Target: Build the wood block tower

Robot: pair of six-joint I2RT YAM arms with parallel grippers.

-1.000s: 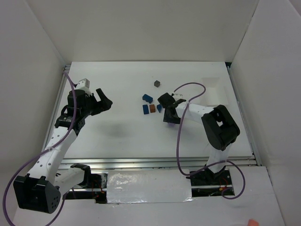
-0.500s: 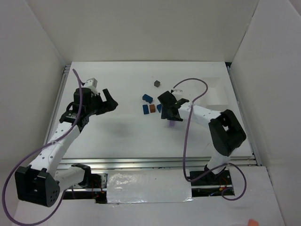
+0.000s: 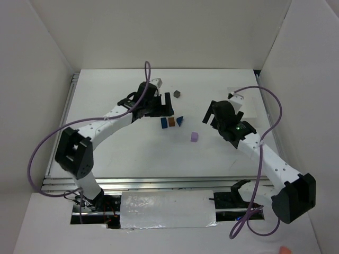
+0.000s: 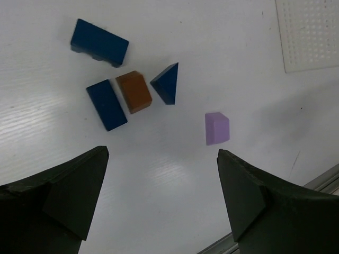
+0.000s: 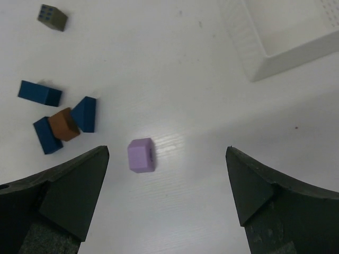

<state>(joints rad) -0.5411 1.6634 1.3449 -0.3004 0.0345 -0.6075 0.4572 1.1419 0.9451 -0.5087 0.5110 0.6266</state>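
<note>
The wood blocks lie loose and flat on the white table; none is stacked, so no tower is in view. A lavender block (image 3: 194,136) (image 5: 141,155) (image 4: 217,128) sits alone. To its left a brown-orange block (image 3: 171,121) (image 4: 134,91) lies between a blue bar (image 4: 106,104) and a blue wedge (image 4: 166,83). Another blue bar (image 4: 99,42) lies beyond, and a grey block (image 3: 177,93) (image 5: 52,17) farther back. My left gripper (image 3: 164,106) (image 4: 161,153) hovers open over the cluster. My right gripper (image 3: 214,114) (image 5: 167,151) is open and empty, to the right of the lavender block.
A white rectangular tray (image 5: 286,47) (image 4: 310,32) stands at the back right, partly behind my right arm in the top view. White walls enclose the table on three sides. A metal rail runs along the near edge (image 3: 159,182).
My right gripper opened, left the lavender block on the table and drew back to the right. My left arm swung right across the table to over the block cluster.
</note>
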